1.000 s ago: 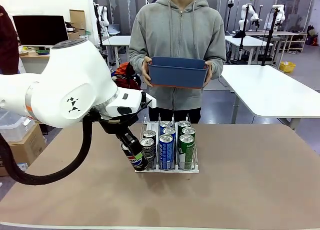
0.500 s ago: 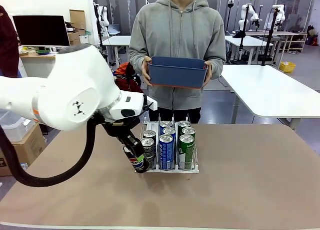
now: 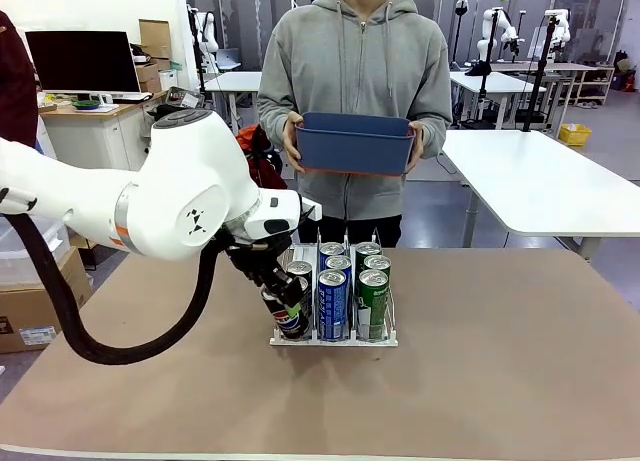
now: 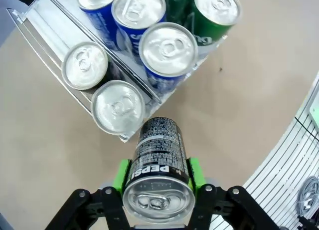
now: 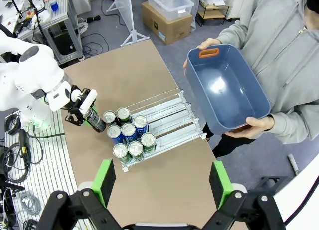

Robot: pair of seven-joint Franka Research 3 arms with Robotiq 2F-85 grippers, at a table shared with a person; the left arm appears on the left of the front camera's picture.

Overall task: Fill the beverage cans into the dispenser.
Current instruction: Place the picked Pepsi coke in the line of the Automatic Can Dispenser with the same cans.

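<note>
Just left of centre in the front view, the left gripper (image 3: 283,299) is clenched on a black can (image 3: 287,316), tilted at the left front corner of the dispenser (image 3: 383,339). Inside stand other cans (image 3: 333,303), dark, blue and green. Along the bottom of the right wrist view, the right gripper (image 5: 162,182) hangs released, grasping nothing. The person's hands (image 3: 293,141) hold a blue bin (image 3: 355,144) in the upper middle

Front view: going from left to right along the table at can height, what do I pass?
The white left robot arm → its black gripper gripping a tilted dark can → front blue aluminium can → front green can → right edge of the clear plastic dispenser → bare brown table.
</note>
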